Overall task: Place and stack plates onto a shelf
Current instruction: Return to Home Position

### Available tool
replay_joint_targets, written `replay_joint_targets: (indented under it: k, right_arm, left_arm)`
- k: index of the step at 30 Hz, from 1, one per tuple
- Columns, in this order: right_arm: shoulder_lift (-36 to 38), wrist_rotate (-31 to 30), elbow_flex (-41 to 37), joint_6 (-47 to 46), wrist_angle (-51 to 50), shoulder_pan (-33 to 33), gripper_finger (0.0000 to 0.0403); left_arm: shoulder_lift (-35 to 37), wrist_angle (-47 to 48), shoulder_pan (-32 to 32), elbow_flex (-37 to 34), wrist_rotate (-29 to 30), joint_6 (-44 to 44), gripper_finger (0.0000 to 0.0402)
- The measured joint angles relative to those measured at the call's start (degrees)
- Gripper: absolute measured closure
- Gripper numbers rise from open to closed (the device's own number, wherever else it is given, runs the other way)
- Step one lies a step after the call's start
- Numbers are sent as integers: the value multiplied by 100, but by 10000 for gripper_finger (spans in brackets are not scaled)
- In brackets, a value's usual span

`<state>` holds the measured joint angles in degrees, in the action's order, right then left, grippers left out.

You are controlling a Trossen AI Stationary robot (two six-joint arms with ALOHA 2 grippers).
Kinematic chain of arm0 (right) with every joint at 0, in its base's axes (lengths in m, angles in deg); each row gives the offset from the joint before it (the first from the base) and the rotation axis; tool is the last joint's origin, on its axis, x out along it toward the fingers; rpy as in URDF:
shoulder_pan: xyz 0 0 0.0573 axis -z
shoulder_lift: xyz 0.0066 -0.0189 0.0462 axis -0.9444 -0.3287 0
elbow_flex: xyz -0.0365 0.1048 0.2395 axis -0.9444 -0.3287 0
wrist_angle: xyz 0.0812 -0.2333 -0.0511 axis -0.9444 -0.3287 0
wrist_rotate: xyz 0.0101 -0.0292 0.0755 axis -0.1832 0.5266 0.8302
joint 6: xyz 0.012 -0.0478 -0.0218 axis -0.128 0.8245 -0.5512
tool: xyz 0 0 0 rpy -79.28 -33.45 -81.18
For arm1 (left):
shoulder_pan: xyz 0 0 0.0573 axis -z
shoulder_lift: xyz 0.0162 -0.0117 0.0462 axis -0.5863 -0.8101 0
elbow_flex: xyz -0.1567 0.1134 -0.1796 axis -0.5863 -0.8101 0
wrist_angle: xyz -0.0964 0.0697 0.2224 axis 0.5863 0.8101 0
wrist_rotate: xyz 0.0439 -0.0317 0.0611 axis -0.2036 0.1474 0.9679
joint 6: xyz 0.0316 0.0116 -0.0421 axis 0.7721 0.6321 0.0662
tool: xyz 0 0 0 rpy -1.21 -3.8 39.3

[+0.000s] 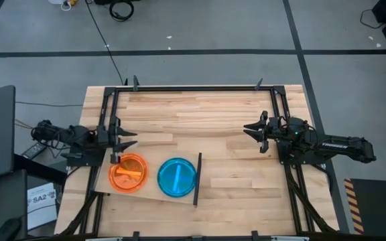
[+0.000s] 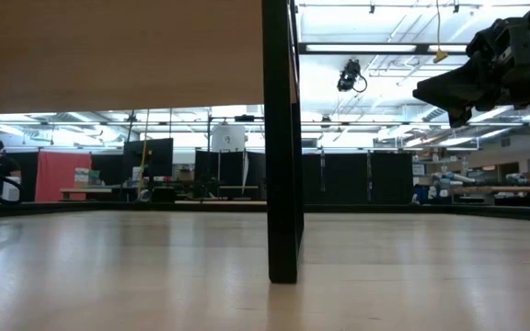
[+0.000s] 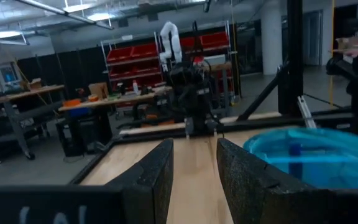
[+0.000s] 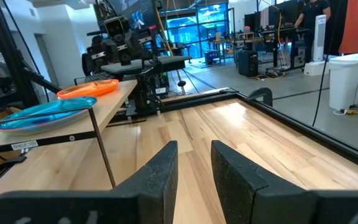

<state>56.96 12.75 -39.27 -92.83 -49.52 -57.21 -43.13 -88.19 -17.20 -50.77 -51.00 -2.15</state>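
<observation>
The left gripper (image 1: 127,138) is raised at its own side of the table (image 1: 206,114), fingers (image 3: 157,171) spread with a clear gap and nothing between them. Just beside it, close to its fingertips, lie the orange plates (image 1: 127,173) on the shelf (image 1: 151,192). The blue plates (image 1: 177,177) sit next on the same panel, farther from this gripper and close to the orange ones. Beyond the blue plates, on the side away from the left gripper, stands the black strip (image 1: 197,179) along the shelf's edge. How many plates lie in each pile cannot be told. The right gripper (image 1: 250,130) hangs over the opposite side of the table, also parted and empty, pointing toward the left arm. From it the shelf is well apart, across bare wood, with the strip nearest, then the blue plates (image 4: 45,112), then the orange plates (image 4: 89,89).
</observation>
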Motion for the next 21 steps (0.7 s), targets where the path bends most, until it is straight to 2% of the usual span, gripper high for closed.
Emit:
replay_joint_targets:
  k: [5, 11, 18, 21]
  right_arm:
    - [1, 0, 0, 0, 0, 0, 300]
    - [1, -1, 0, 0, -2, 0, 300]
    - [0, 0, 0, 0, -1, 0, 300]
    - [1, 0, 0, 0, 0, 0, 300]
  left_arm:
    - [3, -508, -107, -444, -3, 25, 271]
    - [2, -888, -600, -770, -10, 46, 271]
    - [0, -861, -1313, -779, -534, 87, 271]
    - [0, -860, -1614, -779, -969, -2, 271]
